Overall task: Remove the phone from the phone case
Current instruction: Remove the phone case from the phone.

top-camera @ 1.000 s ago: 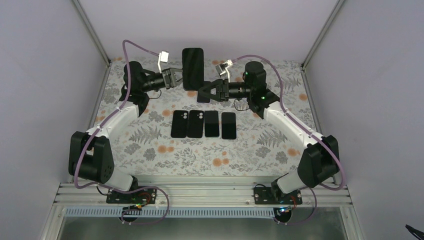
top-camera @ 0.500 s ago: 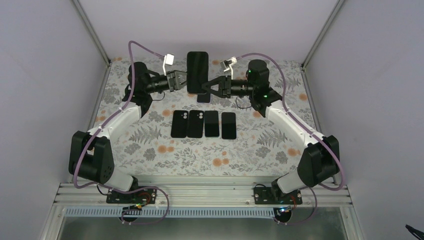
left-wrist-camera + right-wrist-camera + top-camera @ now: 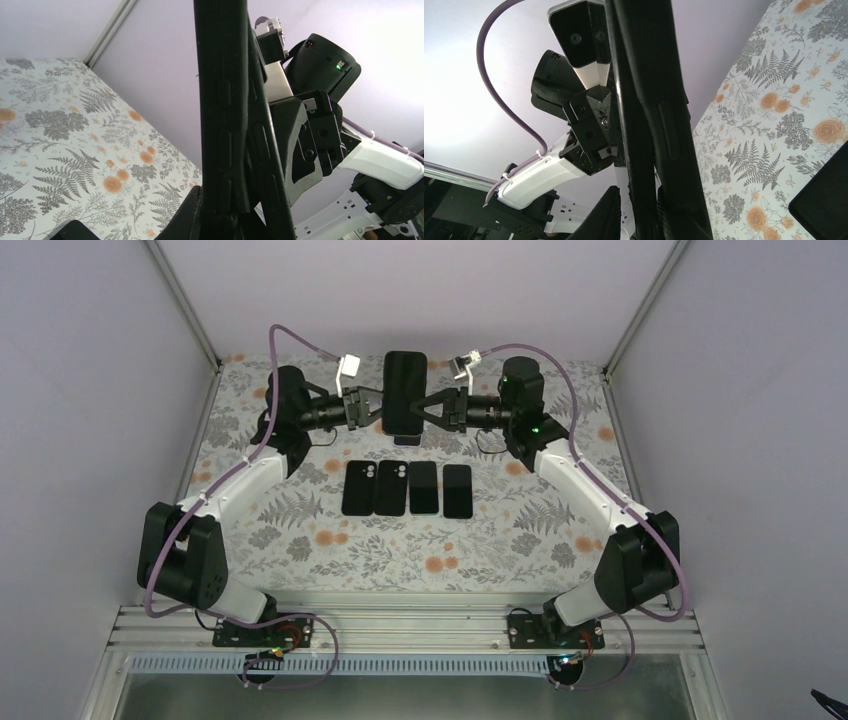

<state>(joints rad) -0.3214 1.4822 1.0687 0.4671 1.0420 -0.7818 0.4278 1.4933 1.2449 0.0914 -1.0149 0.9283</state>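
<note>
A black phone in its phone case [image 3: 405, 390] is held upright above the back of the table, between both arms. My left gripper [image 3: 377, 408] is shut on its left edge. My right gripper [image 3: 429, 406] straddles its right edge with narrow jaws. In the left wrist view the phone [image 3: 225, 100] stands edge-on in my left gripper [image 3: 225, 215], with a second dark layer [image 3: 267, 160] close beside it. In the right wrist view, a sliver of light separates one finger [image 3: 609, 212] of my right gripper [image 3: 639, 210] from the thin dark layer [image 3: 634, 125]. I cannot tell phone from case.
Several dark phones [image 3: 407, 489] lie in a row mid-table on the floral cloth [image 3: 300, 530]. A small dark item [image 3: 407, 439] lies on the cloth below the held phone. Grey walls and metal frame posts [image 3: 185, 300] enclose the table.
The left arm has carried the phone to the right. The right gripper has come up to the phone's right edge and its jaws have narrowed around it.
</note>
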